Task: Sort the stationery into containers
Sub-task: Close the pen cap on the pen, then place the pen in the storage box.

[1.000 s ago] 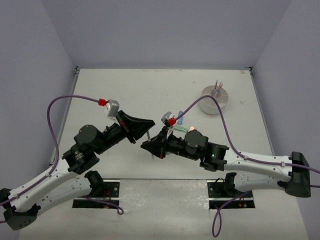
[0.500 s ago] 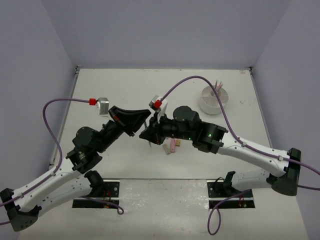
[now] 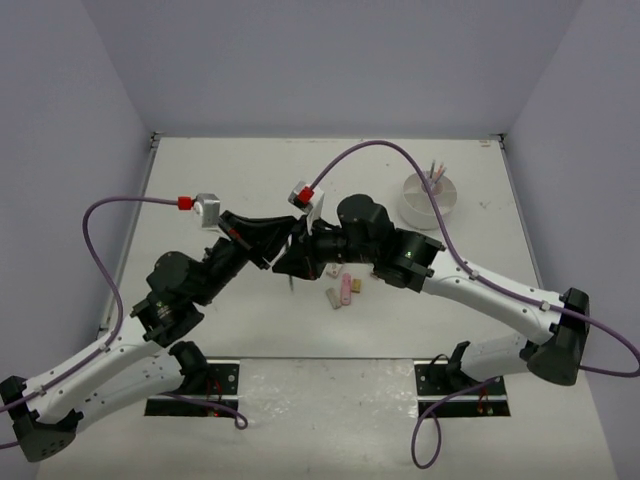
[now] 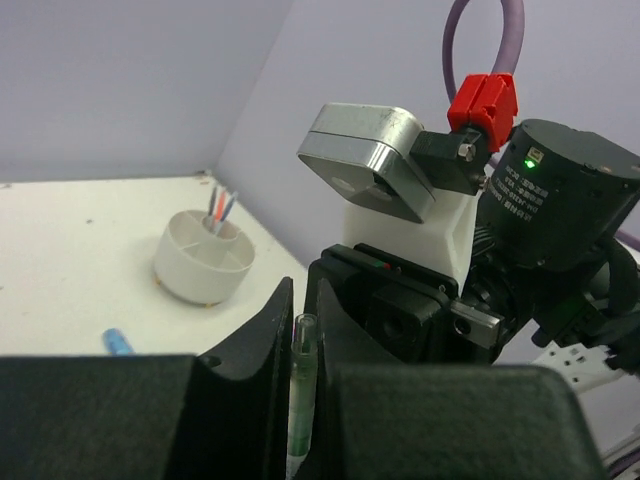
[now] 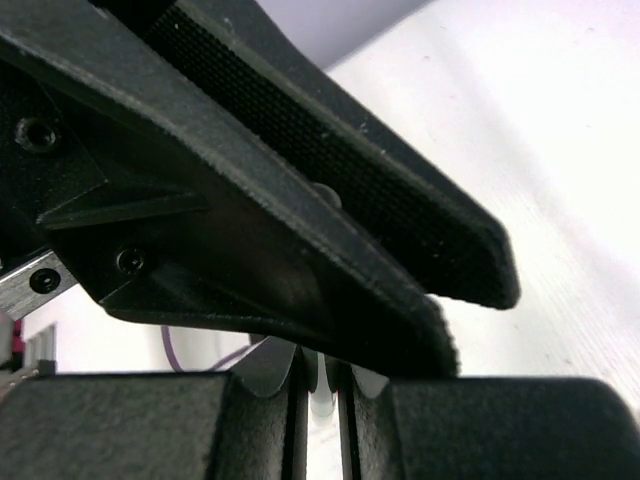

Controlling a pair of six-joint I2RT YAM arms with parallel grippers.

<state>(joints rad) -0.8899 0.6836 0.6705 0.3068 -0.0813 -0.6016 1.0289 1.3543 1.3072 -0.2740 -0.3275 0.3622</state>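
Two hands meet tip to tip above the middle of the worktop (image 3: 230, 170).

Left hand (image 4: 300, 292): the jaws stand close on either side of a clear greenish pen (image 4: 302, 385) and touch it as far as can be seen. The pen stands upright between them.

Right hand (image 5: 318, 378): the jaws are drawn to a narrow slot with something pale inside. Whether it grips the pen cannot be told, because the left hand fills its wrist view. From above, a thin end shows just below the joined hands.

Tub (image 3: 428, 203): it sits well apart from both hands, off to the right hand's far side. A few pens (image 4: 220, 203) stand in its centre cup. Small blocks (image 3: 344, 291) lie near the right hand, on its near side, not yet sorted.

Judged step: a hand-to-hand pass of one pen, with the sort far from done. The next move calls for one hand alone to have firm hold before the other lets go. A carry to the tub then follows, with the pen held upright for the cup.
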